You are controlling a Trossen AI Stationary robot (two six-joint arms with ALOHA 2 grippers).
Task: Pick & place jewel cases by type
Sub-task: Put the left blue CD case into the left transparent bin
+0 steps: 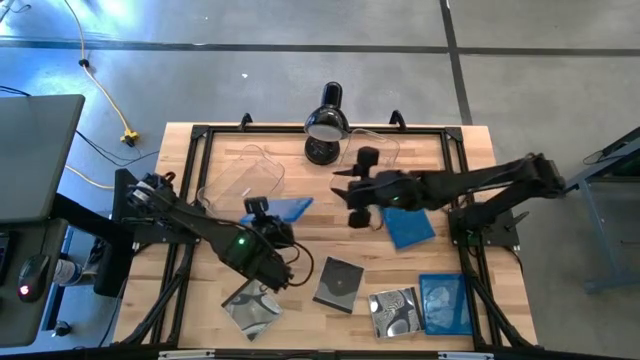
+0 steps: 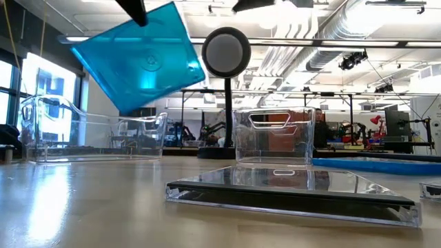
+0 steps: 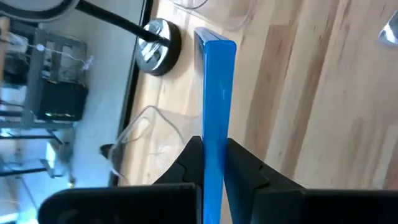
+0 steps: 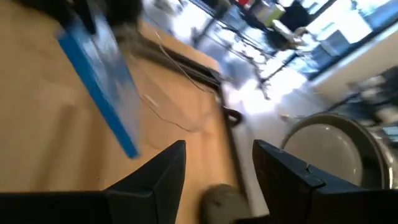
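My left gripper (image 1: 268, 212) is shut on a blue jewel case (image 1: 292, 208), held in the air left of the table's middle; the low view shows that case (image 2: 138, 62) tilted, well above the tabletop. My right gripper (image 1: 349, 197) hovers open just right of it, touching nothing. A second blue case (image 1: 408, 226) lies flat right of centre, and a third (image 1: 445, 301) lies near the front right. Three clear cases with black trays lie flat along the near edge (image 1: 340, 283), (image 1: 395, 310), (image 1: 250, 301). My left gripper (image 3: 214, 149) pinches the blue jewel case across its two flat faces, near one edge (image 3: 214, 140), one finger (image 3: 186, 163) on each side. The case is lifted clear of the table, and the rest of it sticks out beyond the fingertips (image 3: 216, 68).
Two clear plastic tubs stand at the far side, one left (image 1: 240, 175) and one behind the right gripper (image 1: 378, 150). A black desk lamp (image 1: 325, 125) stands between them at the far edge. Bare wood lies at the table's centre, between the arms and the near row of cases.
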